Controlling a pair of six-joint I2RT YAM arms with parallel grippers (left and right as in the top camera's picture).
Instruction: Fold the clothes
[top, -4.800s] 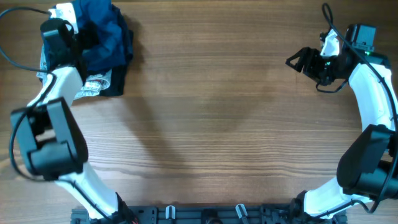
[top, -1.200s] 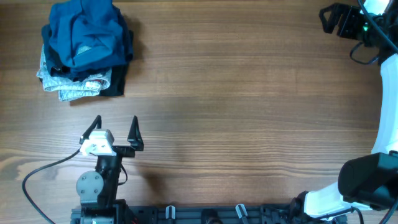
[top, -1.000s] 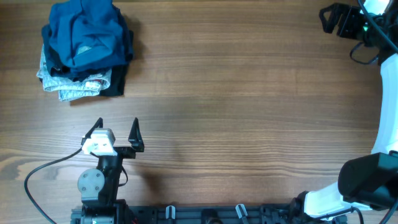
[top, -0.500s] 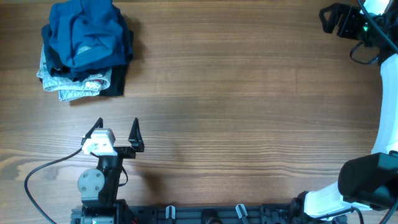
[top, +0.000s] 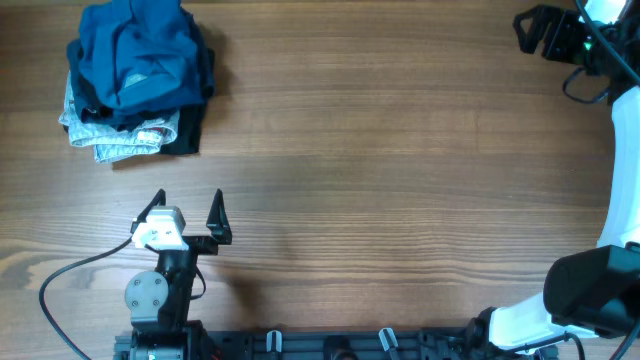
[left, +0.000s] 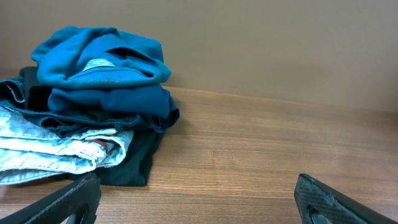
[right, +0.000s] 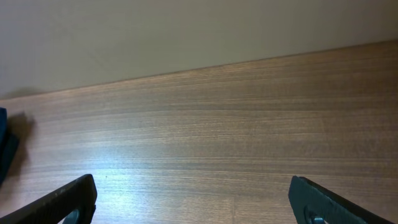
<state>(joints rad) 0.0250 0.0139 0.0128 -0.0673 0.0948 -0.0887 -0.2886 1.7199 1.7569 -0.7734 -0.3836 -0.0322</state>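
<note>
Left gripper (top: 187, 203) and right gripper (top: 523, 30) were seen spread wide and empty, well apart from the clothes (top: 140, 55), which were heaped on a denim piece (top: 110, 140) and black garment (top: 188, 130) at the far-left corner of the table (top: 380, 150) and were judged soft, limp and light, best pinched at a loose outer edge.

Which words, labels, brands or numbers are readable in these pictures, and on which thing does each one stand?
No text can be read in any view.
Pale patch in the teal-blue garment, maybe a label: too blurred to read.
Reddish mark on the light denim piece: too small to read.
</note>
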